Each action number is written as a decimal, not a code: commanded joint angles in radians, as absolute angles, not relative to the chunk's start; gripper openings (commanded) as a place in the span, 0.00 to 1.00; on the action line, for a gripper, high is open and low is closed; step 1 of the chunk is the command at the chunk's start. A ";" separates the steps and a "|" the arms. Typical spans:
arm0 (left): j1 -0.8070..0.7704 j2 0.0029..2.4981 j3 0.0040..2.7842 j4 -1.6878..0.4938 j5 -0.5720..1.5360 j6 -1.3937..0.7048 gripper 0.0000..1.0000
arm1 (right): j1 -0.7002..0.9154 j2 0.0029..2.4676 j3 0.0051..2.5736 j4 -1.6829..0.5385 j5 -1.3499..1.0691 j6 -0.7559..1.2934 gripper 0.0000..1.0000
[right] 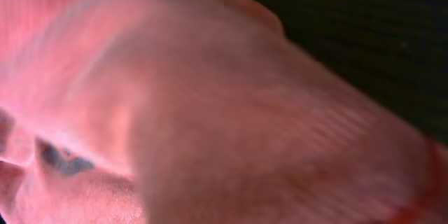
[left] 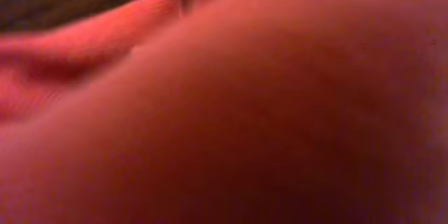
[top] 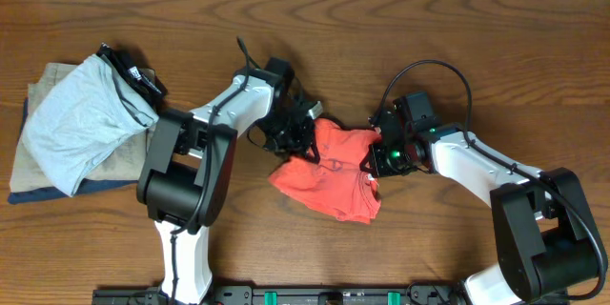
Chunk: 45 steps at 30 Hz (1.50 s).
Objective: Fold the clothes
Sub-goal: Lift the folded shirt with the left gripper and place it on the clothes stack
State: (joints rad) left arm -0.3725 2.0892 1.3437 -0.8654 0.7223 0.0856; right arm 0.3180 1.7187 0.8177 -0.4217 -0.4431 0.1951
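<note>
The crumpled coral-red cotton T-shirt (top: 329, 176) lies bunched in the middle of the brown wooden table (top: 400, 19). The left end effector (top: 303, 138) is at its upper-left edge and the right end effector (top: 377, 154) at its right edge. Red cloth fills both wrist views — whether either has closed on it, I cannot tell. The fabric looks light and limp, likely to sag — best taken by hem corners or shoulder seams.

Wooden table (top: 477, 38), crumpled coral T-shirt (top: 329, 186) at centre, folded garments (top: 67, 138) stacked left
</note>
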 commanded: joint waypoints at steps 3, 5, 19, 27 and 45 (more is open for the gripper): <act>-0.352 2.085 1.374 -0.907 0.476 -0.007 0.06 | 0.289 1.761 0.793 -0.466 -0.183 0.185 0.32; -0.325 2.056 1.395 -0.943 0.364 -0.027 0.06 | 0.279 1.760 0.800 -0.495 -0.154 0.178 0.50; 0.015 1.598 1.464 -0.872 0.084 -0.088 0.07 | 0.110 1.751 0.809 -0.595 -0.093 0.178 0.60; 0.287 1.512 1.464 -0.741 0.084 -0.136 0.10 | 0.103 1.751 0.809 -0.602 -0.094 0.178 0.60; 0.680 1.682 1.459 -0.739 0.086 -0.355 0.98 | 0.104 1.751 0.809 -0.627 -0.094 0.178 0.60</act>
